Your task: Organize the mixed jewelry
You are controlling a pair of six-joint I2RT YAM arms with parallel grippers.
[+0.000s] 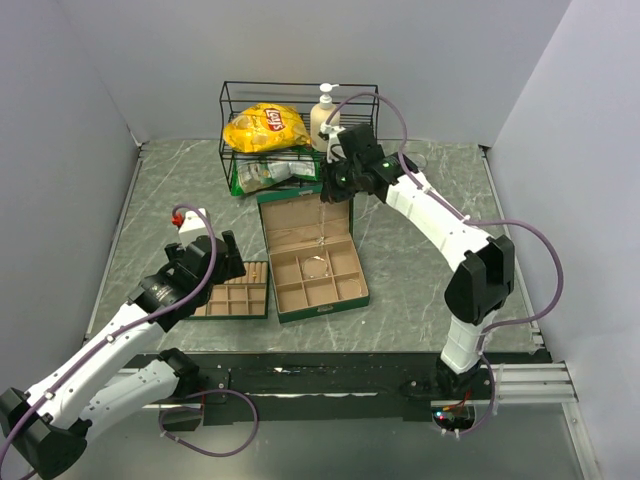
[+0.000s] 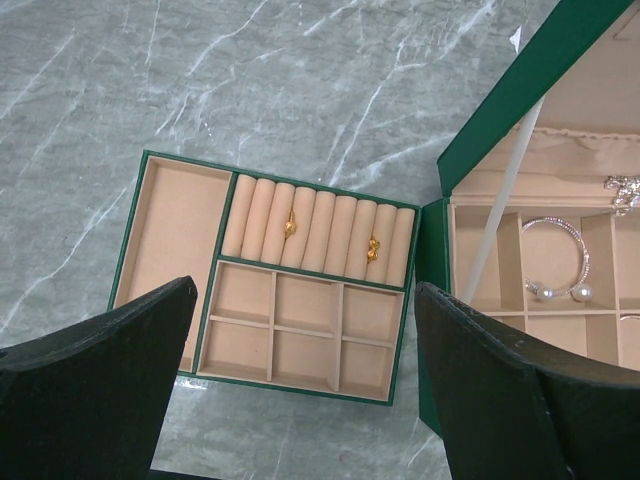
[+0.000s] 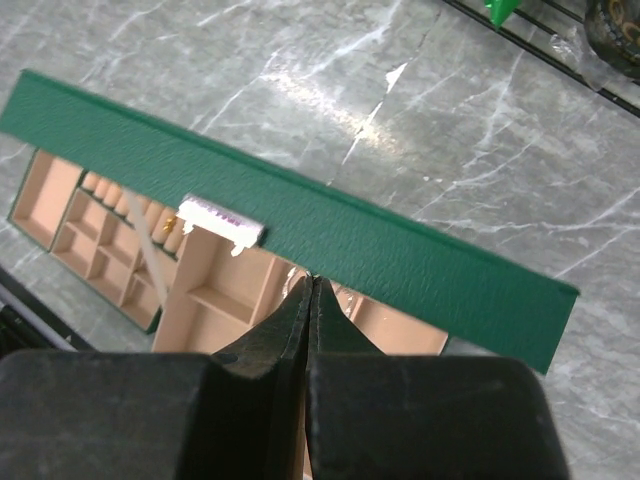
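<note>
The left wrist view shows two gold rings [image 2: 291, 226] seated in the roll slots of the tray [image 2: 170, 230], and a pearl-tipped silver bangle [image 2: 565, 262] in the green box [image 1: 345, 300] mid-surface [image 1: 420, 230]. A wire rack [image 1: 225, 120] holding a chip bag [image 1: 265, 127] and a soap bottle [image 1: 322, 115] stands at the far edge. The left end effector [image 2: 305, 290] hangs spread wide over the tray. The right end effector [image 3: 312, 285] has its fingers pressed together, with the tips at the top edge of the raised lid [image 3: 300, 215].

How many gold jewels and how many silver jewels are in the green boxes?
Small gold rings in the tan roll slots: 2
Silvery wire bangle with pearl beads: 1
Silvery sparkly piece, cut off at the picture's edge: 1
Total: 3 in clear view
</note>
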